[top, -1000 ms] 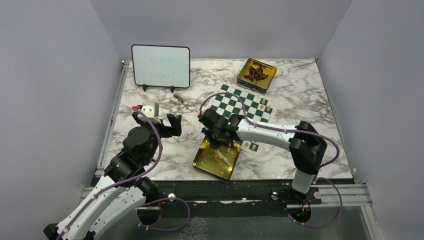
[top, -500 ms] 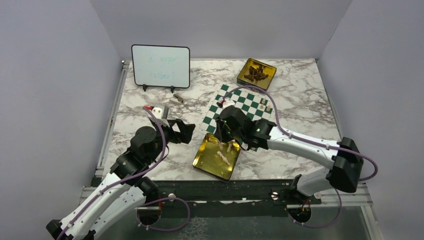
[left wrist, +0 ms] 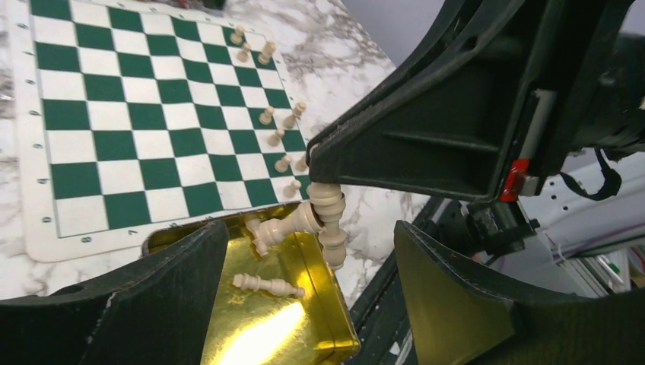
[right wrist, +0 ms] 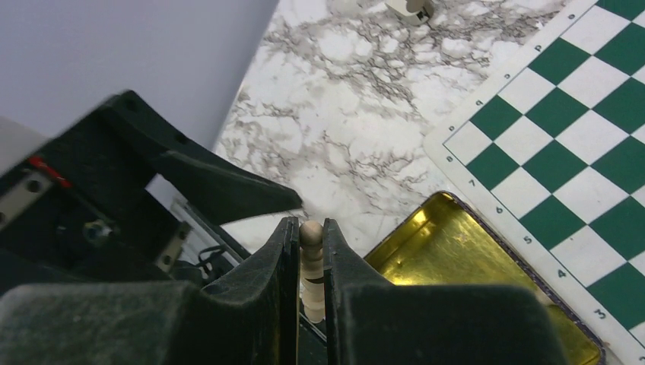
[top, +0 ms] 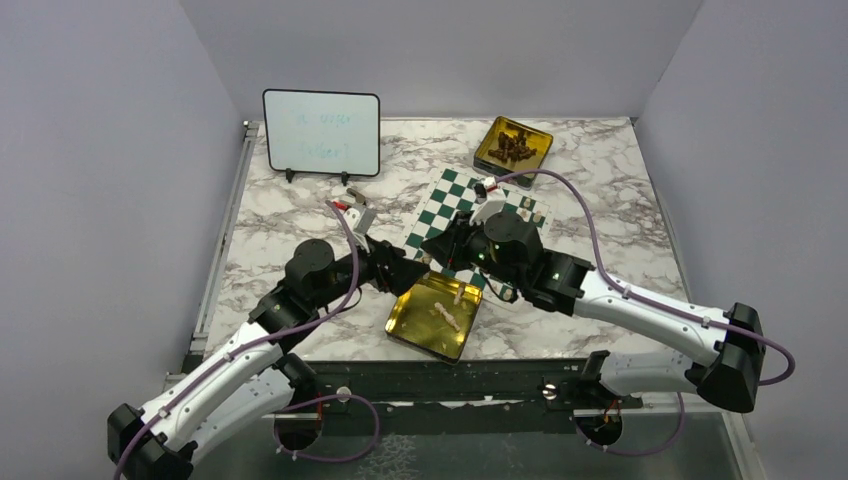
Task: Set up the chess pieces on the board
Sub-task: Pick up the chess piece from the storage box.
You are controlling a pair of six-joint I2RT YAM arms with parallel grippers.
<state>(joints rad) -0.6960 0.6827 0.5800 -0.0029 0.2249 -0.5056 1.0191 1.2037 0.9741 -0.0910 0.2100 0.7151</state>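
Chess pieces (top: 445, 318) lie in the gold tin (top: 420, 325) at the near side of the counter (top: 300, 200). From above we see both arms meeting over the tin's far rim, just beside the board (top: 445, 195). The right gripper (top: 447, 266) and left gripper (top: 408, 275) are nose to nose.

Over to the left wrist: its jaws stand spread wide, fingers (left wrist: 152, 304) on either side of a cream piece (left wrist: 329, 213) hanging upright from the right arm's jaws above the tin. A second piece (left wrist: 285, 226) tilts right beside it; touching or not, we cannot tell. A handful more stand on squares along one edge of the board.

Right wrist now: the jaws are pinching that cream piece near its head, with the tin below.

It looks like a handover to us. If the left jaws close off-centre, or the right lets go too soon, the piece drops into the tin or bounces across the counter. The two sets of fingers are close enough to knock together, and the tilted neighbour could snag.
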